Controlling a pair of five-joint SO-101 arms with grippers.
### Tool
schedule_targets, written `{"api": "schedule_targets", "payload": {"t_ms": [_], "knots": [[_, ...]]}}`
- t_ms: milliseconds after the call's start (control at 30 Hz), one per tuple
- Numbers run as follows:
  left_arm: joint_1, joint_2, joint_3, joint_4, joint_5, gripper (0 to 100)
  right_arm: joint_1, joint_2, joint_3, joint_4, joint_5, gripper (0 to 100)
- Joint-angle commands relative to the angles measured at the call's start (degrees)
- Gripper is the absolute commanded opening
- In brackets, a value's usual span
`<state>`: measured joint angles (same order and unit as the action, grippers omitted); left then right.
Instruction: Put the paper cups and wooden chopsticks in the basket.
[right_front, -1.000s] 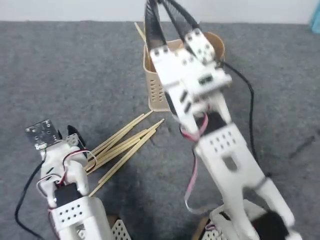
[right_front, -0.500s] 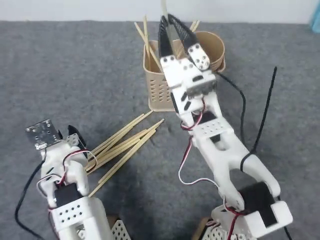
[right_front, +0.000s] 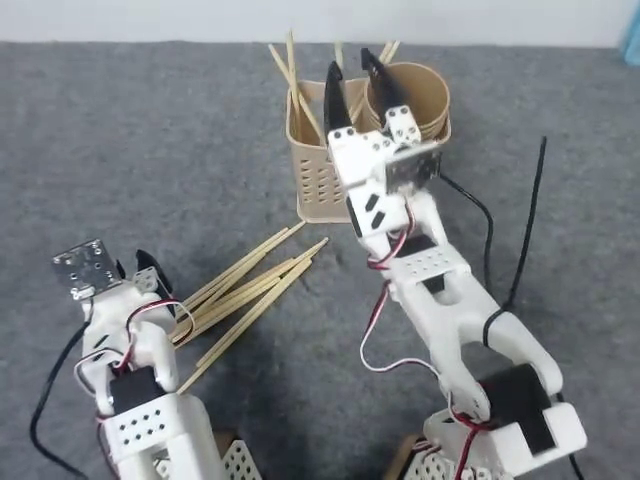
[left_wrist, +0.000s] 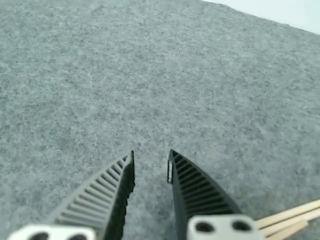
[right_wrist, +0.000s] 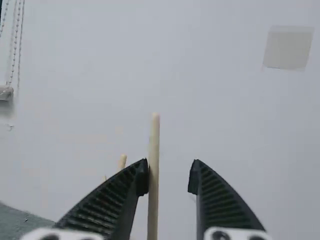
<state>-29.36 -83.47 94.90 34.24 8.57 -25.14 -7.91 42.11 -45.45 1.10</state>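
Upper centre of the high view: beige perforated basket (right_front: 318, 185) upright on the grey table (right_front: 150, 130), holding brown paper cups (right_front: 412, 95) in its right part and several wooden chopsticks (right_front: 291, 70) standing tilted in its left part. Over the basket, between sticks and cups: right gripper (right_front: 350, 65), fingers spread apart, tips pointing up the frame. In the right wrist view, one upright chopstick (right_wrist: 154, 145) between the jaws, resting against one finger (right_wrist: 131, 190), free of the other, so not clamped. Left of centre, lower down: loose chopsticks (right_front: 250, 285) lying fanned on the table, outside the basket, one end of the fan near the left arm. Lower left: left gripper (left_wrist: 151, 154), fingers a little apart, gripping nothing, low over the table, loose chopstick ends at the lower right corner of the left wrist view.
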Motion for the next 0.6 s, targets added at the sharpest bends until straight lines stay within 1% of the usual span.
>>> {"api": "schedule_targets", "payload": {"t_ms": [0,167,333,467,567], "knots": [[0.53,-0.62,-0.40,-1.67,-0.44,11,1.27,-9.63,-8.09,13.14,-4.84,11.7],[0.53,-0.62,-0.48,-1.41,-0.53,11,2.77,-21.32,-13.19,36.00,-11.43,10.6],[0.53,-0.62,-0.84,-0.44,-0.62,11,5.41,-35.65,-13.80,60.79,-17.41,10.5],[0.53,-0.62,-1.19,0.26,-0.62,11,5.67,-44.97,-13.54,79.34,-19.52,10.5],[0.62,-0.53,-2.24,2.37,-0.62,11,5.58,-49.54,-13.54,90.68,-20.40,10.4]]}}
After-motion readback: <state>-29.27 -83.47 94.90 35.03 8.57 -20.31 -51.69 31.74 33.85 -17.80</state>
